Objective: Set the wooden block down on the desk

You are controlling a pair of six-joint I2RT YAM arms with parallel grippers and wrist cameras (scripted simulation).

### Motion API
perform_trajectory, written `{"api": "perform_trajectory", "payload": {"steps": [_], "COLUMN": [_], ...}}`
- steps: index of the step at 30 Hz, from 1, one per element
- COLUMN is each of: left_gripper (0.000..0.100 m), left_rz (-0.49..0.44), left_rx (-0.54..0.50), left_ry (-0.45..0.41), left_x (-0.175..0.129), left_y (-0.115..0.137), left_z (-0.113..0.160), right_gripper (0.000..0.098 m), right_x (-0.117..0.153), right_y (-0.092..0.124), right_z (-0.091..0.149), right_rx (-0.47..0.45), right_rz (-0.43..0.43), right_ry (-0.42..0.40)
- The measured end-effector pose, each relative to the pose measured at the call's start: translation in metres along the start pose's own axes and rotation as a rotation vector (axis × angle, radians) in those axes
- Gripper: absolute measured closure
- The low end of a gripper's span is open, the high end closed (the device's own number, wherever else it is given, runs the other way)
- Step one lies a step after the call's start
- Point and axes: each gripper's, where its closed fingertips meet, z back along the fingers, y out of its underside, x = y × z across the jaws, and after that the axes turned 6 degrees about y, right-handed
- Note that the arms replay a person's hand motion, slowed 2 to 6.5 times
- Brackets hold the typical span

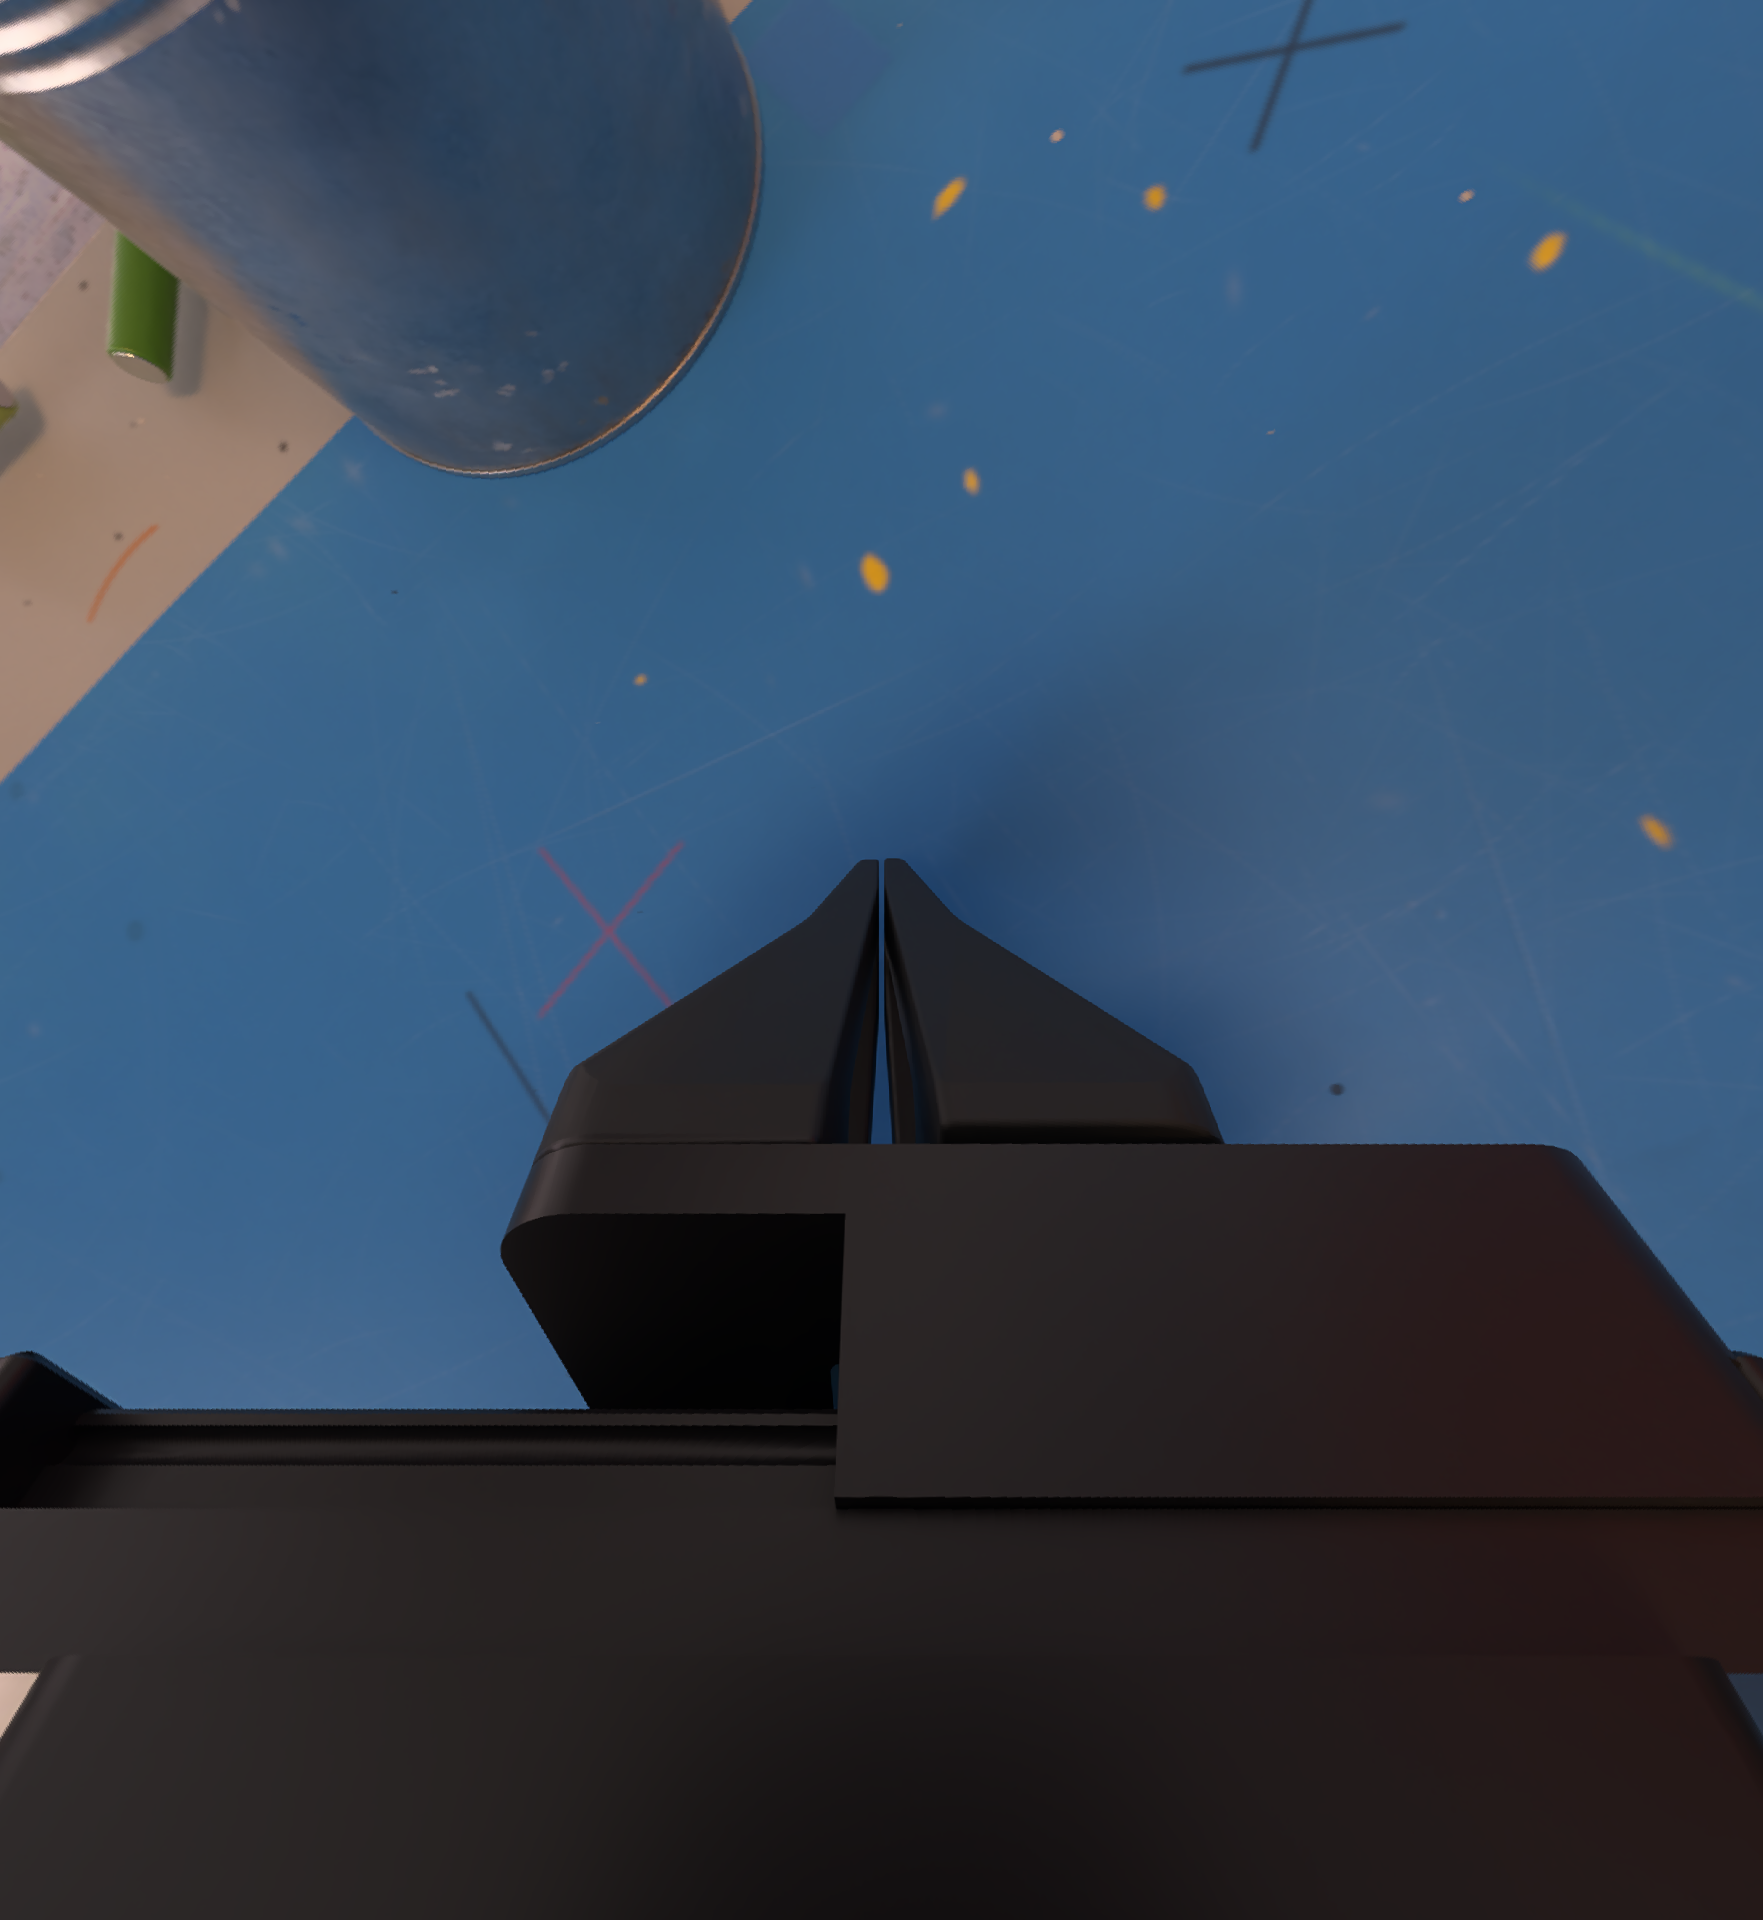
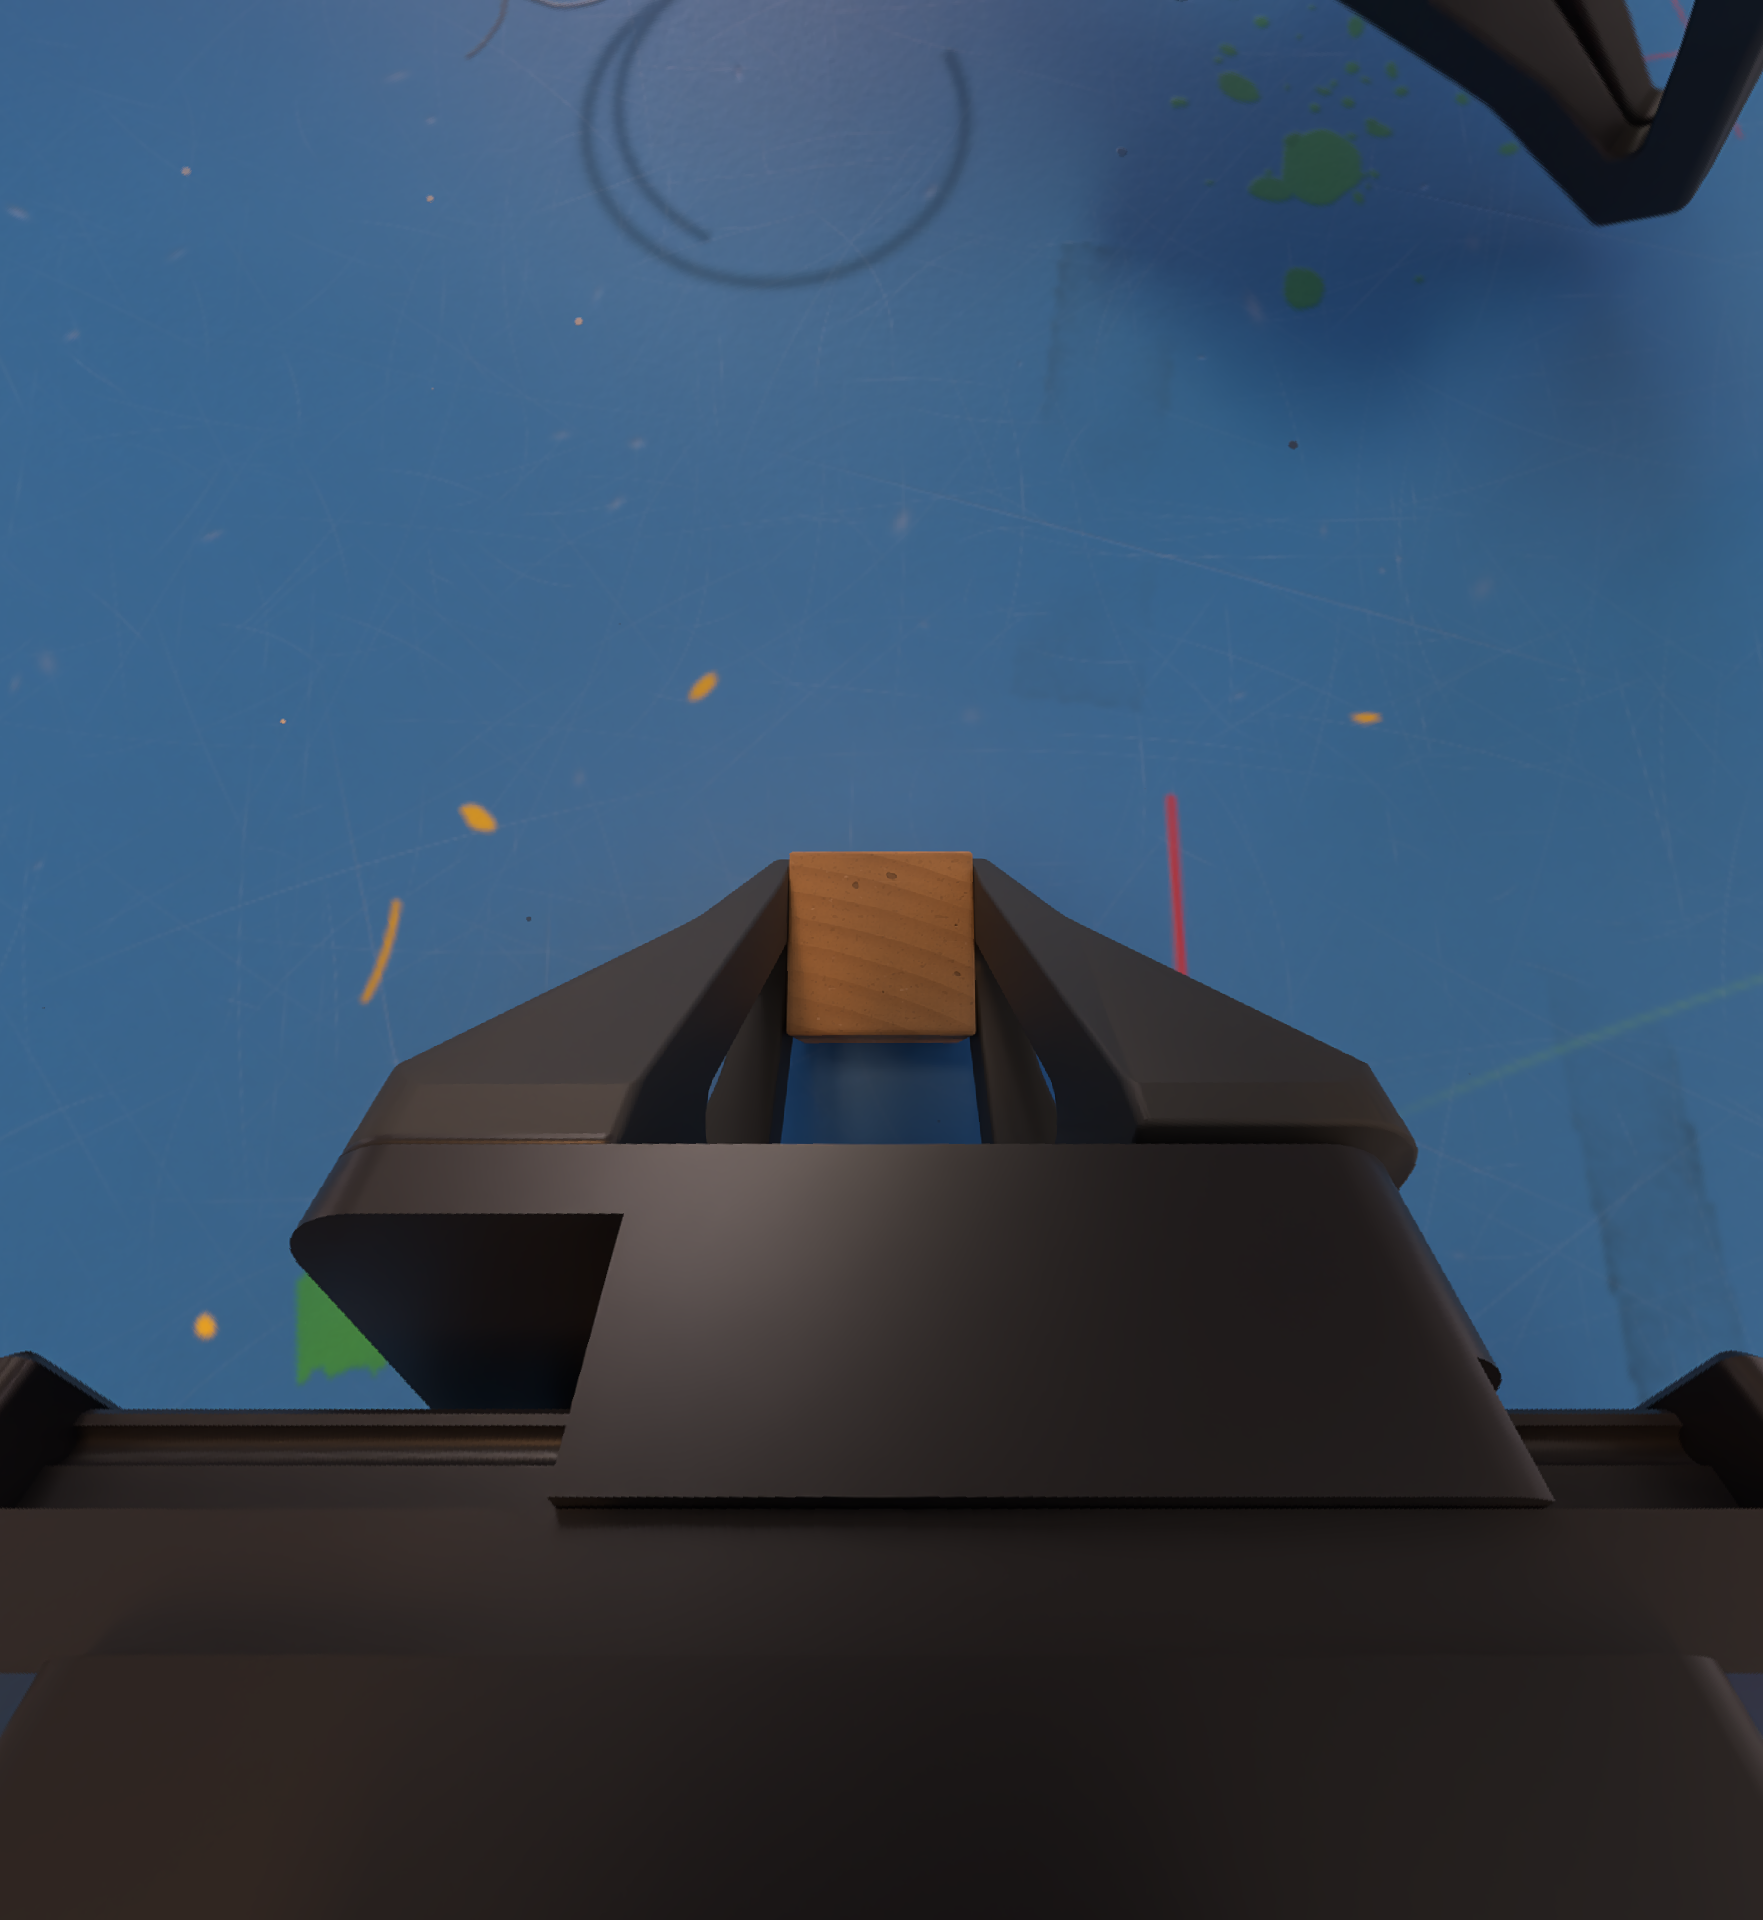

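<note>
In the right wrist view my right gripper (image 2: pixel 880 868) is shut on a small light-brown wooden block (image 2: pixel 880 943), held between both black fingertips above the blue desk surface (image 2: pixel 856 520). The block's top face shows; its underside is hidden. Whether it touches the desk cannot be told. In the left wrist view my left gripper (image 1: pixel 880 864) is shut and empty, its two black fingers pressed together above the blue desk surface (image 1: pixel 1272 623). The left gripper also shows at the top right of the right wrist view (image 2: pixel 1625 114).
A grey metal cylinder (image 1: pixel 420 208) stands at the upper left of the left wrist view, at the blue surface's edge. Two green cylinders (image 1: pixel 141 312) lie on a beige strip (image 1: pixel 77 623) beyond it. The blue surface bears paint specks, drawn crosses (image 1: pixel 607 930) and a drawn ring (image 2: pixel 773 156).
</note>
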Motion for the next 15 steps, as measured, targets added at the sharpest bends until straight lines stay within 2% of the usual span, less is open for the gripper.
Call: {"api": "perform_trajectory", "payload": {"steps": [4, 10, 15], "left_gripper": [0.099, 0.099, 0.091], "left_rz": [0.022, 0.003, -0.011], "left_rx": [-0.025, -0.055, -0.082], "left_ry": [0.034, 0.049, 0.046], "left_x": [-0.012, -0.023, -0.023], "left_y": [-0.002, -0.006, -0.008], "left_z": [-0.001, 0.0, 0.009], "right_gripper": [0.0709, 0.0709, 0.0708], "right_x": [-0.001, -0.002, -0.002], "right_y": [0.0, 0.0, 0.0], "right_z": [0.0, 0.0, 0.0], "right_rx": [0.0, 0.002, 0.001], "right_rz": [-0.003, -0.013, -0.011], "right_ry": [-0.002, -0.01, -0.013]}}
